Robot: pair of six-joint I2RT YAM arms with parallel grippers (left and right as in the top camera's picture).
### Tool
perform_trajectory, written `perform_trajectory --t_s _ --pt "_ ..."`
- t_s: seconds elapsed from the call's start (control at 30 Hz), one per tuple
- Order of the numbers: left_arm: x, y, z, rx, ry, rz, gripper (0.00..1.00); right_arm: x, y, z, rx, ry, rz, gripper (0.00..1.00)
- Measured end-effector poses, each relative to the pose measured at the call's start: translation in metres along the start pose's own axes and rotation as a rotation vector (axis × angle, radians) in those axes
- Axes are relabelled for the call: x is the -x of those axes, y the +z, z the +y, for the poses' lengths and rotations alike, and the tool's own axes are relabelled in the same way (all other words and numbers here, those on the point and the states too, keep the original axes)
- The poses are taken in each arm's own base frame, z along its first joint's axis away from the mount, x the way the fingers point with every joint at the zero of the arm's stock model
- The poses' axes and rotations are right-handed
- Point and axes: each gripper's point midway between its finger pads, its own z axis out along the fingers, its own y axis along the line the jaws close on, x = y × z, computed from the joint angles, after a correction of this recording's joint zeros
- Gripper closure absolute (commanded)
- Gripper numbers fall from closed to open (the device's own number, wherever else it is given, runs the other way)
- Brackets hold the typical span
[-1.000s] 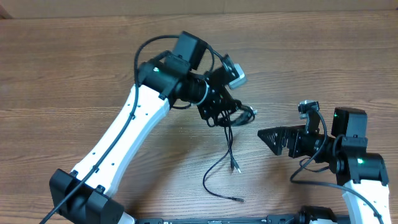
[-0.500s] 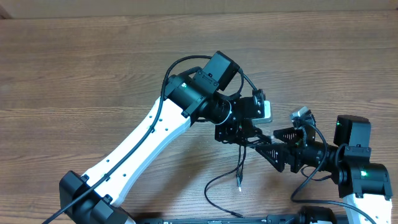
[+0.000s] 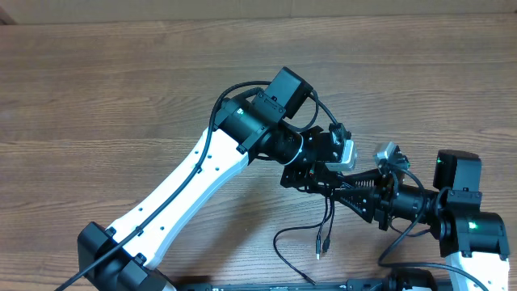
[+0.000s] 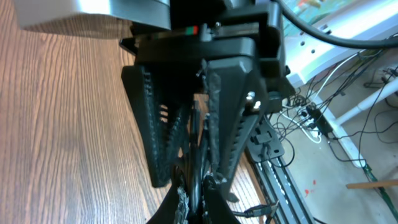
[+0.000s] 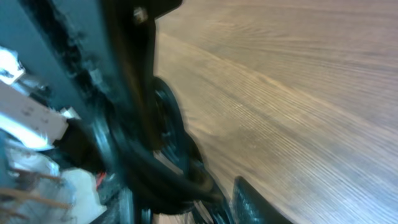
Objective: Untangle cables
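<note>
**2 grippers nose to nose over the cables**

On the overhead view my left gripper (image 3: 312,179) sits just 4 o'clock of the table's (image 3: 97,97) centre, its arm reaching in from 7 o'clock. My left wrist view shows its 2 fingers (image 4: 149,130) angled in toward each other and clenched on the cables (image 4: 196,146), whose black strands run down the narrow gap between them.

My right gripper (image 3: 347,192) points in from 3 o'clock, its tip right up against the left one. The right wrist view is blurred and crowded with dark loops, so I cannot tell whether those jaws are released or clamped.

From the meeting point the cables trail toward 6 o'clock. 1 strand ends in a small plug (image 3: 318,254) on the wood. Another curls out to 7 o'clock, then runs back toward the table's near edge.
</note>
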Motion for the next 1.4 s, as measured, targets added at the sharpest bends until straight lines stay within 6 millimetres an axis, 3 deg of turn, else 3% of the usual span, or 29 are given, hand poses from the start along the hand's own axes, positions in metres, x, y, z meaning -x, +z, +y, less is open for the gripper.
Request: perform_trajectory --t_s 0.07,0.13,0.17,0.23,0.3,0.53,0.73,1.0,1.4 --pt "0.000 0.000 0.002 0.007 0.009 0.000 0.89 0.000 0.000 0.002 0.011 -0.003 -0.004 0.96" --pt "0.000 -0.001 0.004 0.016 0.020 0.004 0.79 0.000 0.000 0.002 0.009 -0.010 -0.001 0.96" --pt "0.000 -0.001 0.004 0.017 0.025 0.006 0.61 0.000 0.000 0.002 0.009 -0.008 -0.001 0.96" --pt "0.000 -0.001 0.003 0.014 0.025 0.006 0.44 0.000 0.000 0.001 0.006 -0.008 -0.002 0.96" --pt "0.000 -0.001 0.002 0.012 0.022 0.004 0.00 0.000 0.000 0.001 0.005 -0.010 -0.002 0.96" --pt "0.003 -0.002 0.010 0.049 -0.040 0.000 0.00 -0.001 0.000 -0.013 -0.073 0.046 0.015 0.96" --pt "-0.028 -0.016 0.055 0.329 -0.425 0.124 0.00 0.003 -0.005 -0.045 -0.248 0.195 0.003 0.96" --pt "-0.057 -0.037 0.084 0.600 -0.736 0.175 0.00 0.004 -0.011 -0.064 -0.362 0.343 -0.025 0.96" --pt "-0.050 -0.042 0.098 0.686 -0.787 0.120 0.00 0.005 -0.012 -0.066 -0.373 0.357 -0.031 0.96"
